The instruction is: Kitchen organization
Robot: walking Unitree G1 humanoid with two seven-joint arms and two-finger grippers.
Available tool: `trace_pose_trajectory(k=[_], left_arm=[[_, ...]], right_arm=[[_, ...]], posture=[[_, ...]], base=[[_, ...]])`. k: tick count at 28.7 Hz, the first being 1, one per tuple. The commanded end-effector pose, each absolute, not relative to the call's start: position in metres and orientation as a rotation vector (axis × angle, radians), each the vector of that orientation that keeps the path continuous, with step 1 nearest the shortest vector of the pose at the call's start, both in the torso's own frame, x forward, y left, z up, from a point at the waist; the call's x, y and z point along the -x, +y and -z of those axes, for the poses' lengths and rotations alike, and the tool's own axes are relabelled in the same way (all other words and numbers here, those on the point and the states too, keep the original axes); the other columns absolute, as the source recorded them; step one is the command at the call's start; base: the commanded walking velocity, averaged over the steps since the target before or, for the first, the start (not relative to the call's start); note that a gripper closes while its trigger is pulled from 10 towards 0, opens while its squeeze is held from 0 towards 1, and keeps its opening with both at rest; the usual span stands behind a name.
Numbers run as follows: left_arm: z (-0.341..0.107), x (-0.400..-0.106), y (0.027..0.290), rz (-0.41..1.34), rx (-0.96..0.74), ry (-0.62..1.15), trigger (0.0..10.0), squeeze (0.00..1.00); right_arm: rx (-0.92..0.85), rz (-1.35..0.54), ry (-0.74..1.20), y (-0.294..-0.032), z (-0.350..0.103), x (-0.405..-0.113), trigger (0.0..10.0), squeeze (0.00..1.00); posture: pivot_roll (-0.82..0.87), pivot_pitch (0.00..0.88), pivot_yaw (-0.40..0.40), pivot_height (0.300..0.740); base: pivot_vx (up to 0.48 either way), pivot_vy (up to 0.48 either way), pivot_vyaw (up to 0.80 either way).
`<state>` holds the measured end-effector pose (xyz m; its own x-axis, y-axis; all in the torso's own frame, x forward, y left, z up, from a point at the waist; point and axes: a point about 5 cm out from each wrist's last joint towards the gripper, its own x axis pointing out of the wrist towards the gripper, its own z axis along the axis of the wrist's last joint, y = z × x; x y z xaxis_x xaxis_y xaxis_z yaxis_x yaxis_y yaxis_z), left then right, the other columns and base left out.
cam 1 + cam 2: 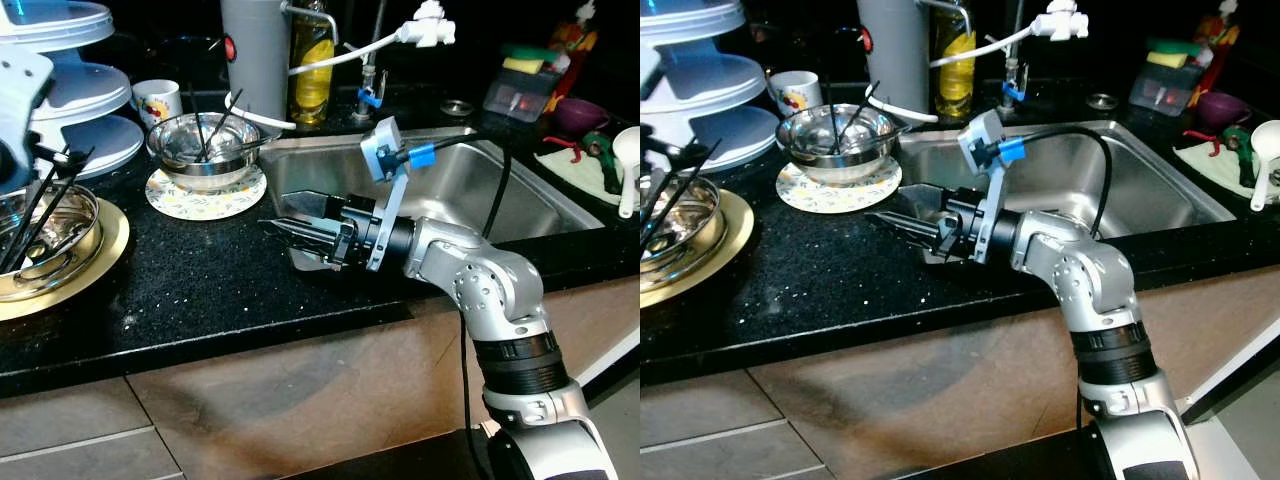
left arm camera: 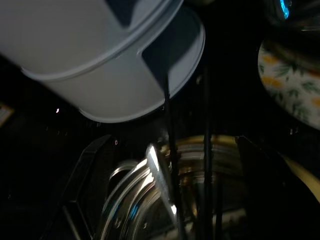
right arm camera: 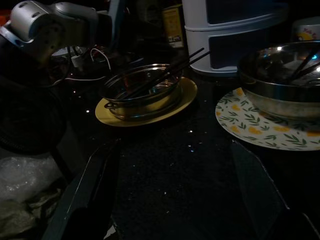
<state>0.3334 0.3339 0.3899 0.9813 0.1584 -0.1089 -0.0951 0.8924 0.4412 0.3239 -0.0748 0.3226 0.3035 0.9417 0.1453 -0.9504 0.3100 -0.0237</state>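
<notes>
Our right gripper [image 1: 285, 232] reaches in low over the black table [image 1: 200, 290], its two black fingers [image 1: 300, 235] spread apart and holding nothing, tips pointing left just in front of the near left corner of the steel sink [image 1: 520, 200]. In the right wrist view the same fingers [image 3: 90, 200] frame bare speckled table between them.

Just beyond those tips, toward the far side, a steel bowl [image 1: 205, 148] sits on a round leaf-patterned plate [image 1: 205, 195], with dark chopsticks [image 1: 215, 125] leaning inside it. Behind it stands a small printed cup [image 1: 158, 100].

At the left edge our left gripper [image 2: 165, 200] hovers over a second steel bowl [image 1: 45, 235], which rests on a yellow plate [image 1: 95, 265] and holds more black chopsticks [image 1: 40, 210]. The left wrist view looks down into that bowl, with the fingers [image 2: 85, 180] set wide on either side of its rim and a thin black stick running up between them; we cannot tell whether anything is pinched.

A pale blue stacked plastic organizer [image 1: 70, 90] rises at the far left. Farther back stand a grey cylinder [image 1: 255, 55] and a bottle of yellow liquid [image 1: 312, 65]. Right of the sink lie a sponge tray [image 1: 525, 85] and a white ladle [image 1: 628, 160].
</notes>
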Motion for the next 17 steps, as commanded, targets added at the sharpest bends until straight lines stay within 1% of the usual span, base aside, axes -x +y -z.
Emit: trace_pose_trajectory(k=[1,2,3,5,7,10,13,17], left_arm=[[-0.386,-0.329,0.339,-0.130,-0.435,0.178,10.0,0.04],[-0.381,-0.328,0.339,-0.122,-0.413,0.192,10.0,0.00],[-0.374,-0.330,0.338,-0.102,-0.395,0.213,10.0,0.00],[-0.374,-0.330,0.338,-0.102,-0.395,0.213,10.0,0.00],[-0.359,-0.335,0.334,-0.081,-0.352,0.237,10.0,0.00],[-0.353,-0.337,0.332,-0.080,-0.336,0.246,10.0,0.00],[-0.341,-0.344,0.328,-0.075,-0.274,0.259,10.0,0.00],[-0.329,-0.349,0.326,-0.059,-0.218,0.280,10.0,0.00]], right_arm=[[-0.077,-1.275,-0.160,-0.075,-0.327,-0.320,10.0,0.00],[-0.078,-1.277,-0.157,-0.075,-0.326,-0.320,10.0,0.00],[-0.077,-1.283,-0.153,-0.075,-0.325,-0.319,10.0,0.00],[-0.077,-1.283,-0.153,-0.075,-0.325,-0.319,10.0,0.00],[-0.071,-1.300,-0.145,-0.073,-0.324,-0.318,10.0,0.00],[-0.069,-1.309,-0.141,-0.072,-0.323,-0.318,10.0,0.00],[-0.044,-1.369,-0.117,-0.069,-0.320,-0.311,10.0,0.00],[0.002,-1.491,-0.092,-0.067,-0.311,-0.295,10.0,0.00]], posture=[[-0.01,0.177,-0.030,0.740],[0.00,0.175,-0.032,0.740],[0.00,0.175,-0.032,0.740],[0.00,0.175,-0.032,0.740],[0.00,0.175,-0.037,0.740],[0.00,0.175,-0.041,0.740],[0.00,0.178,-0.040,0.740],[0.00,0.178,-0.040,0.740]], base=[[0.000,0.000,0.00],[0.000,0.000,0.00],[0.000,0.000,0.00],[0.000,0.000,0.00],[0.000,0.000,0.00],[0.000,0.000,0.00],[0.000,0.000,0.00],[0.000,0.000,0.00]])
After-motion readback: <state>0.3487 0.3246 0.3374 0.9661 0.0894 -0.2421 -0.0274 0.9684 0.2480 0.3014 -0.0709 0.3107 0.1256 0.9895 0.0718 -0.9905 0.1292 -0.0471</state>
